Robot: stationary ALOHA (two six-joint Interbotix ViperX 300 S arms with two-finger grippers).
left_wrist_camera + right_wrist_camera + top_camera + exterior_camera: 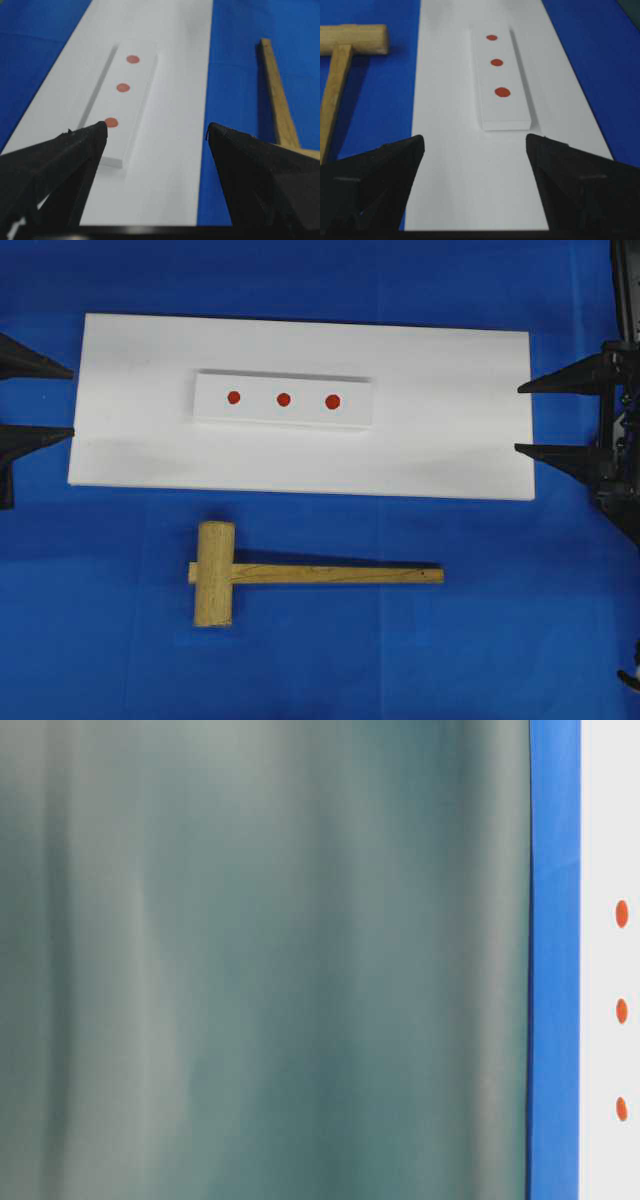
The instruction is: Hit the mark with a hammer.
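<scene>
The hammer (225, 574), a light-wood mallet, lies flat on the blue cloth in front of the white board (450, 450), its head on the left and its handle (340, 575) pointing right. Three red marks (283, 399) sit in a row on a small raised white block (285, 418) in the board's middle. My left gripper (72, 401) stands open at the board's left edge, empty. At the right edge my right gripper (520, 418) is open too, holding nothing. The hammer handle (277, 95) shows right of the left gripper (156, 131); the hammer head (352, 39) shows left of the right gripper (475, 141).
The blue cloth (500, 640) covers the table all round the board. In the table-level view a blurred grey-green surface (260, 960) fills most of the frame, with only a strip of cloth and the marks (622, 1011) at the right.
</scene>
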